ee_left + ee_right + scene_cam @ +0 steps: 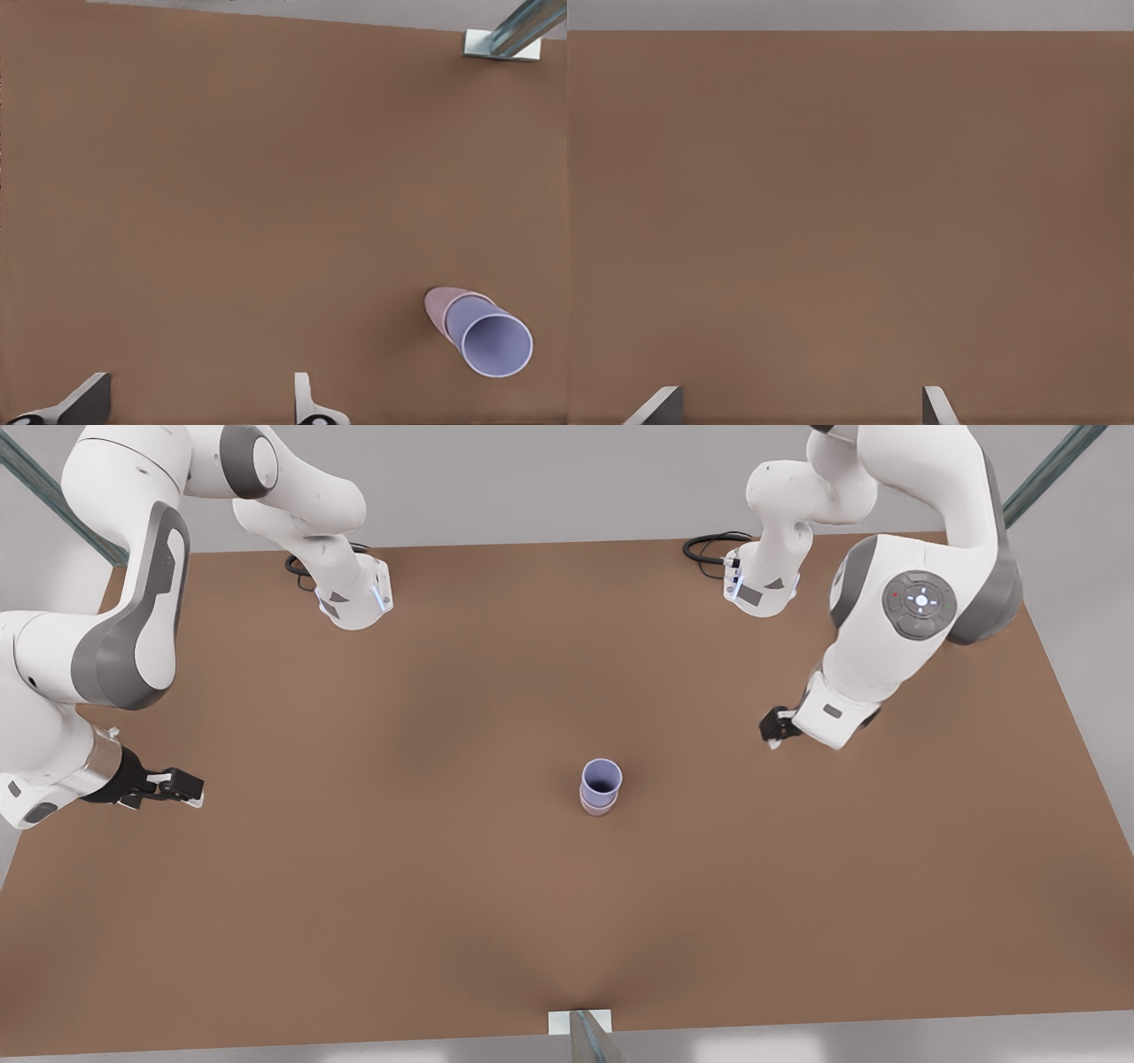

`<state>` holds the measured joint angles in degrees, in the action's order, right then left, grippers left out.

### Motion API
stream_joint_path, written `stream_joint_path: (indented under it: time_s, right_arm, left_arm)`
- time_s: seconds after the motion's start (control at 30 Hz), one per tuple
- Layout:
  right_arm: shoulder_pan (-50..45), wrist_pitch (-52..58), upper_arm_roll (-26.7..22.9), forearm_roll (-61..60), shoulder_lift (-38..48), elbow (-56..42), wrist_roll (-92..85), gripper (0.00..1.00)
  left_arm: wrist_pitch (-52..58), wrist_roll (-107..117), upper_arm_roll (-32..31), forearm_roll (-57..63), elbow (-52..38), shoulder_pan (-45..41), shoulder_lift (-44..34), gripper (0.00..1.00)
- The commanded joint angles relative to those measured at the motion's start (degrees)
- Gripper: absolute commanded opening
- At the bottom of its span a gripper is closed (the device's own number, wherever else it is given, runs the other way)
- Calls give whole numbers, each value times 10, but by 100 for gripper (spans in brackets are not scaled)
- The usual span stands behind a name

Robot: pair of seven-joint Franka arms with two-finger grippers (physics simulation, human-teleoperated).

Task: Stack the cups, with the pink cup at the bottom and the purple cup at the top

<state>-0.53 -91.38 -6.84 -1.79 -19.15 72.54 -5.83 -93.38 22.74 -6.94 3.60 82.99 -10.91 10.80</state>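
I am reading the task as essentially done; the small tapered blue-violet matte purple cup (602, 778) is sitting nested inside the small tapered pale pink-mauve matte pink cup (598, 806), pink underneath and purple on top, out on the flat brown worktop (372, 886). In the left wrist view the same pair is showing as one stack, the purple cup (496, 343) projecting out of the pink cup (440, 308), well off to one side of the left gripper (199, 403) and beyond its fingertips, nothing touching it. The stack is standing upright, its long axis vertical, the open mouth of the purple cup pointing up and the narrower bases pointing down at the worktop.

The left gripper (772, 731) is hanging empty near the front view's right, its fingers (89, 398) spread wide with only bare worktop between them; the right gripper (182, 786) is waiting at the front view's left, well apart from the cups, its fingers (660, 403) likewise spread and pinching nothing. What is left, I judge, is only confirming that the stack is resting steadily.
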Motion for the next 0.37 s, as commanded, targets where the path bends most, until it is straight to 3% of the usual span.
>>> stream_joint_path:
  time_s: [0.0,0.17,0.33]
  right_arm:
    - [0,0,0,-1,1,0,0,100]
    - [0,1,0,-1,1,0,-1,100]
    - [0,1,0,0,1,0,-1,100]
  left_arm:
    - [-10,-211,-12,18,2,16,-3,100]
    - [-11,-207,-76,44,-1,90,12,100]
    - [-11,-205,-81,48,0,98,13,100]
